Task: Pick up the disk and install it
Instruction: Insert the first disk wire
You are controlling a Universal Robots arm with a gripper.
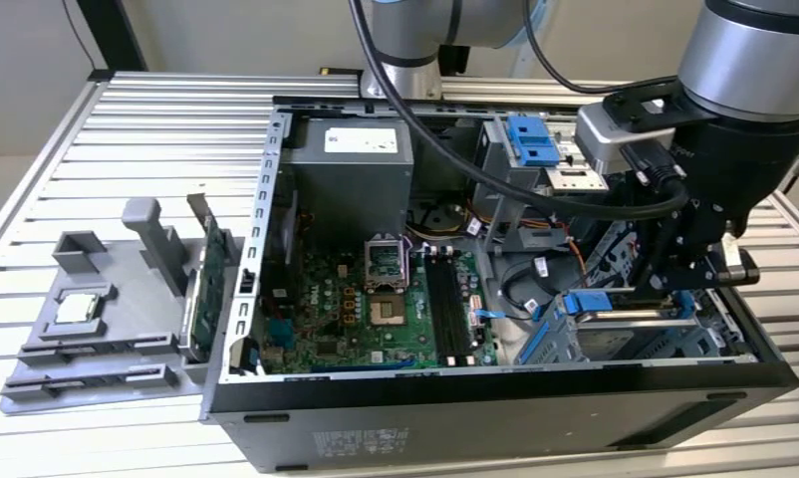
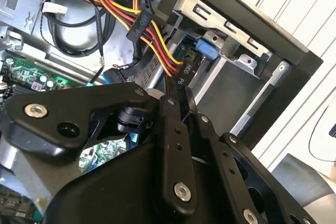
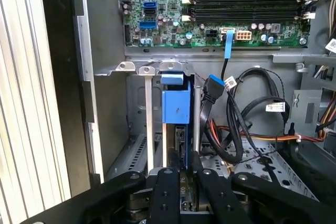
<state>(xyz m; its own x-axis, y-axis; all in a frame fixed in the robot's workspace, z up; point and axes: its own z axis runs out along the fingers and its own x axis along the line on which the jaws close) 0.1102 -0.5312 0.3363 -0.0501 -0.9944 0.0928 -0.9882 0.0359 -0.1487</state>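
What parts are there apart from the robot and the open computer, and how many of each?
disk: 1, on edge in the drive bay, held by the gripper
processor chip: 1, lying on the tray
green circuit card: 1, standing on edge in the tray
grey tray: 1, beside the case
Total: 4

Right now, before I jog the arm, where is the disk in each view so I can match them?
Exterior view: the disk, blue-railed, sits in the metal drive cage on the exterior view's right, beside the green motherboard.
First wrist view: disk edge-on between the cage's silver rails.
Second wrist view: probably the blue piece inside the cage.
Shared landmark: the motherboard.
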